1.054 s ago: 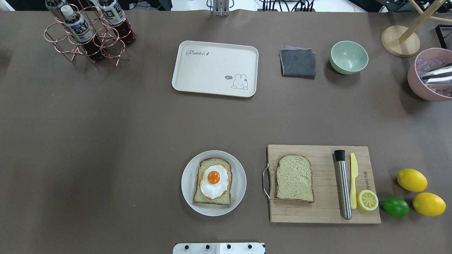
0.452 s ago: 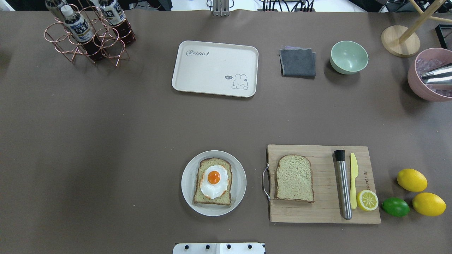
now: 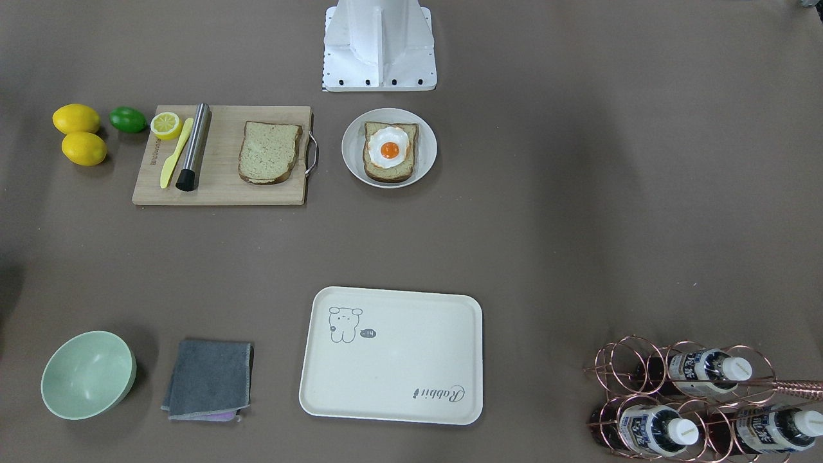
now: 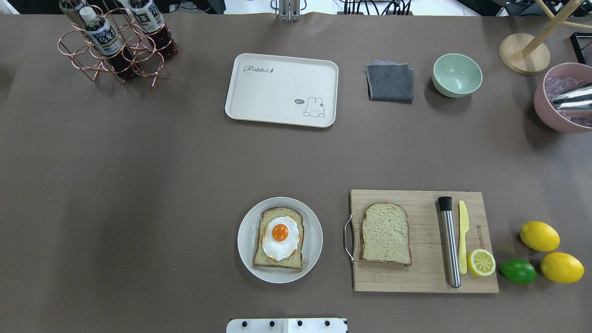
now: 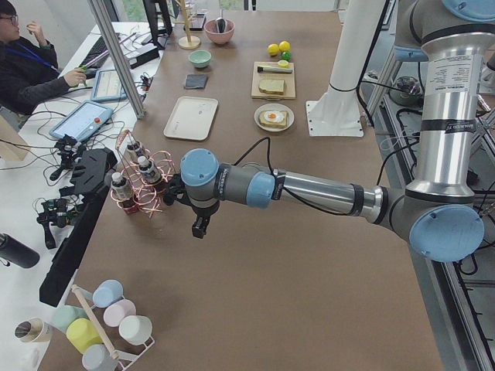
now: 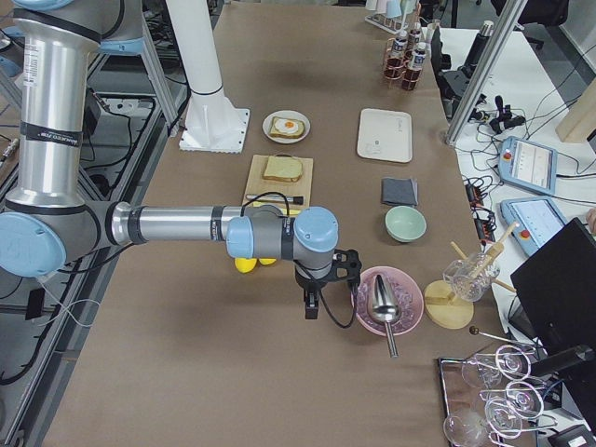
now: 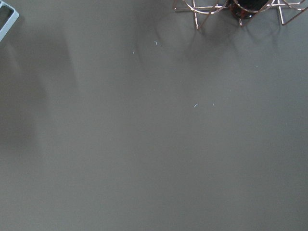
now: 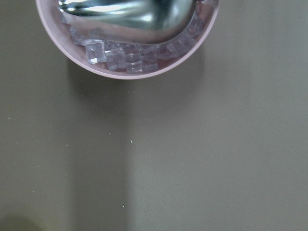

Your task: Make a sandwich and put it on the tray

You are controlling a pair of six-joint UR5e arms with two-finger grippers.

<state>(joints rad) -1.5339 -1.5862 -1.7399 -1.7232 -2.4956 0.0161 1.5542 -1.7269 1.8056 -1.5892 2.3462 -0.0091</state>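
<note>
One bread slice (image 4: 266,259) with a fried egg (image 4: 280,236) on top lies on a small round white plate (image 4: 245,240) at the near middle. A second, plain bread slice (image 4: 385,233) lies on the wooden cutting board (image 4: 425,277) to its right. The cream tray (image 4: 277,92) with the "Rabbit" script sits empty at the far middle. My left gripper (image 5: 199,228) hangs over bare table by the bottle rack, seen only in the left side view. My right gripper (image 6: 312,307) hangs beside the pink bowl, seen only in the right side view. I cannot tell whether either is open.
A copper rack with bottles (image 4: 115,46) stands far left. A grey cloth (image 4: 390,82), a green bowl (image 4: 457,74) and a pink bowl with ice and a scoop (image 4: 562,99) stand far right. A steel muddler (image 4: 449,240), a yellow knife (image 4: 463,236), a lemon half, lemons and a lime (image 4: 518,271) lie near right.
</note>
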